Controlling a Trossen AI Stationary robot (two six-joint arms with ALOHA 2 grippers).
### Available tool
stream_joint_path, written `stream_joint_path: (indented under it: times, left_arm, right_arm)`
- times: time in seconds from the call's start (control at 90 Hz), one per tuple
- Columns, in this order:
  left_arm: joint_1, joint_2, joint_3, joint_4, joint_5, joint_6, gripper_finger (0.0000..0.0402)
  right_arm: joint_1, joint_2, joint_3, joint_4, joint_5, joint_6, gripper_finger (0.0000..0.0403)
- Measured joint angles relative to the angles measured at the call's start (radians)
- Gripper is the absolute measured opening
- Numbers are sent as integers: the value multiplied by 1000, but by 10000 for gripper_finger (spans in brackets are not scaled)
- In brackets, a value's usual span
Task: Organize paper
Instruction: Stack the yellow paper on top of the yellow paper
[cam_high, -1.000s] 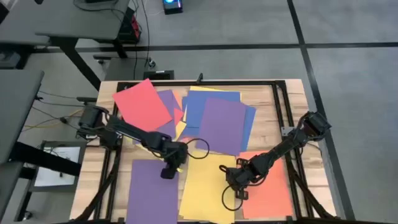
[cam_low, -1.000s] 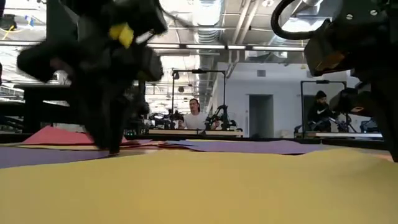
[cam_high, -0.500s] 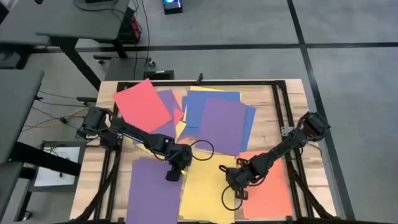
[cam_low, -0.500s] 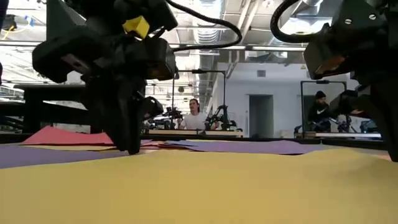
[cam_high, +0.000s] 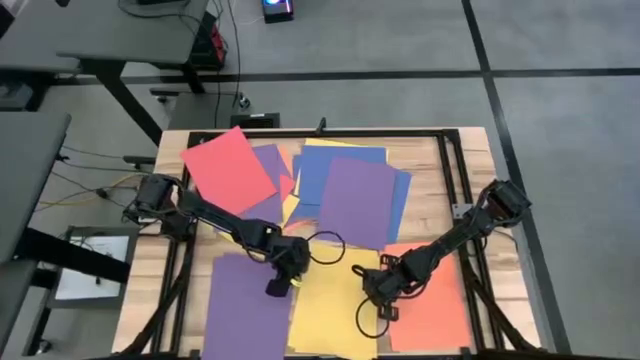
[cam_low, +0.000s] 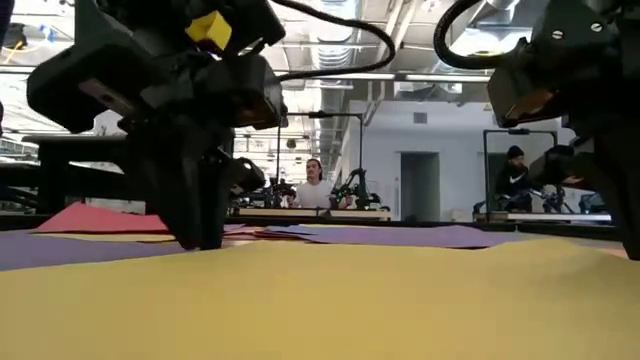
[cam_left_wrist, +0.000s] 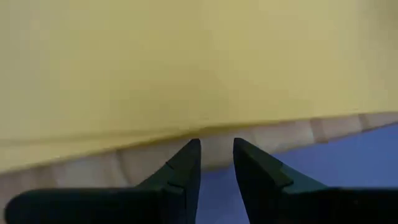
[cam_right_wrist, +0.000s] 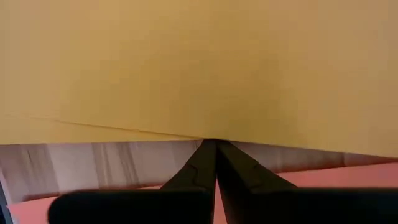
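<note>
Paper: red sheet (cam_high: 229, 167), blue (cam_high: 318, 165), purple (cam_high: 357, 200) (cam_high: 246, 305), yellow (cam_high: 335, 305), orange (cam_high: 435, 300). Table (cam_high: 470, 160) is light wood w/ black frame. Both arms dark.

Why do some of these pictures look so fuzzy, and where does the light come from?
In the low view the left gripper and the yellow sheet sit close to the lens and look soft, while the ceiling lights far behind glare bright. In the left wrist view the yellow sheet fills most of the picture, its edge blurred just past the dark fingers.
</note>
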Motion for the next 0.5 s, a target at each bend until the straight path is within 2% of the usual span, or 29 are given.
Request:
stream_joint_path:
  times: [0.144,0.5]
  left_arm:
    - [0,13,0,23,3,-6,78]
    - [-5,14,0,31,10,-31,78]
  right_arm:
    - [-2,5,0,9,-3,-5,0]
    - [-60,6,0,9,-13,-158,0]
